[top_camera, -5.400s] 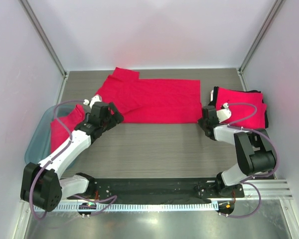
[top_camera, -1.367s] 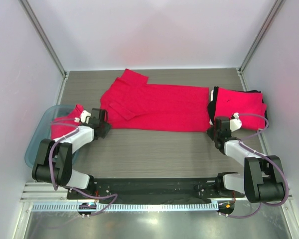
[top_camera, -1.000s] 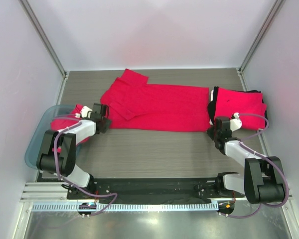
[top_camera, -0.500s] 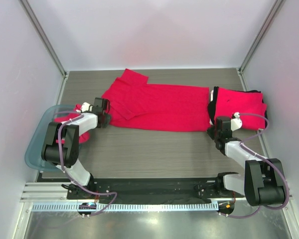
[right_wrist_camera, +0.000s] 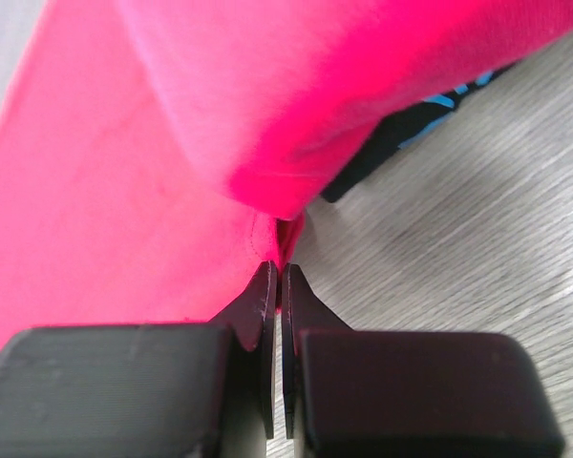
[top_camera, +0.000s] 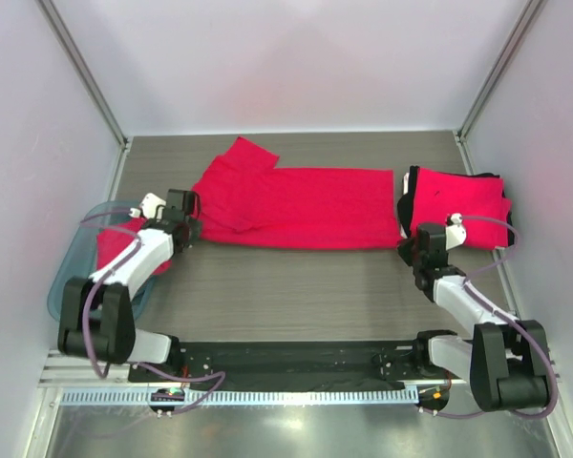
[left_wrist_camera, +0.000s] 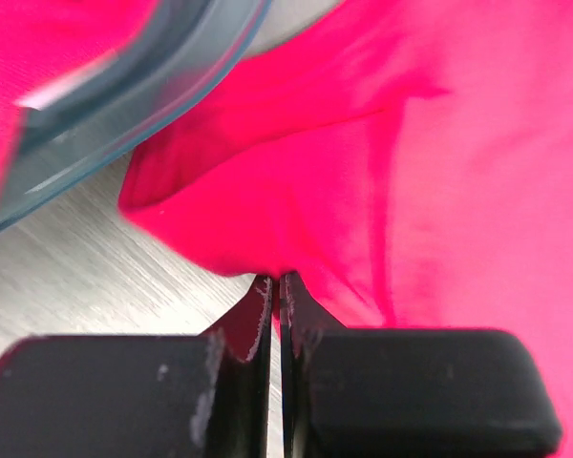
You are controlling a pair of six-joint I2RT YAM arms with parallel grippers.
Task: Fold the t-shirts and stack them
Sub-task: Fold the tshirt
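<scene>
A red t-shirt (top_camera: 306, 205) lies spread lengthwise across the middle of the table. My left gripper (top_camera: 188, 229) is at its near left corner, and in the left wrist view the gripper (left_wrist_camera: 278, 283) is shut on a pinch of that red cloth (left_wrist_camera: 439, 172). At the shirt's near right corner, my right gripper (top_camera: 407, 250) is also shut on the hem, seen close up in the right wrist view (right_wrist_camera: 282, 269) with the red cloth (right_wrist_camera: 105, 191). A folded stack (top_camera: 458, 202) topped by a red shirt sits at the right.
A clear blue bin (top_camera: 72, 281) holding another red shirt (top_camera: 115, 250) stands at the left edge; its rim (left_wrist_camera: 124, 105) shows close to my left gripper. A black shirt with blue print (right_wrist_camera: 401, 143) peeks from under the folded stack (right_wrist_camera: 315, 86). Side walls enclose the table.
My left gripper has closed on the shirt's near left corner. The left arm's elbow swung outward, and the shirt shifted slightly. The right gripper kept its hold and moved a few centimetres sideways and up.
</scene>
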